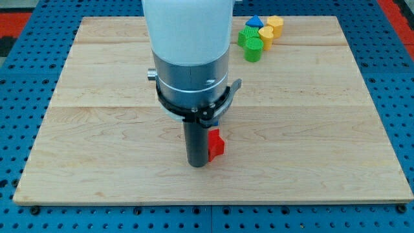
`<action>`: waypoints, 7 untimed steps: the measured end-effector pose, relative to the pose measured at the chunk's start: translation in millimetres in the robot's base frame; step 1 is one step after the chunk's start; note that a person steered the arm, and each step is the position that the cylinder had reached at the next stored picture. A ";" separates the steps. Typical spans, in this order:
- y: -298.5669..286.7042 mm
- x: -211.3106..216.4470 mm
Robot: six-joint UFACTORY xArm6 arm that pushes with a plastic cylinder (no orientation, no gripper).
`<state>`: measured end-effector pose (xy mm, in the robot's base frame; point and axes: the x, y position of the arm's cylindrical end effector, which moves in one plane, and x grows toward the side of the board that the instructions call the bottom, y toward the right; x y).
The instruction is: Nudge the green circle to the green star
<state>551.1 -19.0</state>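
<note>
The green circle [253, 50] sits near the view's top, right of centre. The green star [244, 37] is just above and left of it, touching or nearly touching it. My tip [197, 164] rests on the board in the lower middle, far below and left of both green blocks. A red block [216, 144] sits against the rod's right side, just above the tip.
A blue triangle [255, 22] and two yellow blocks [275, 24] [266, 35] cluster with the green blocks at the view's top. The wooden board [97, 129] lies on a blue perforated table. The arm's white and grey body hides the board's upper middle.
</note>
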 end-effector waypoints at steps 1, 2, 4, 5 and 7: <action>-19.9 -2.5; -46.4 18.9; -193.3 -32.4; -218.1 -117.6; -114.0 -216.5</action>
<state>334.5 -133.1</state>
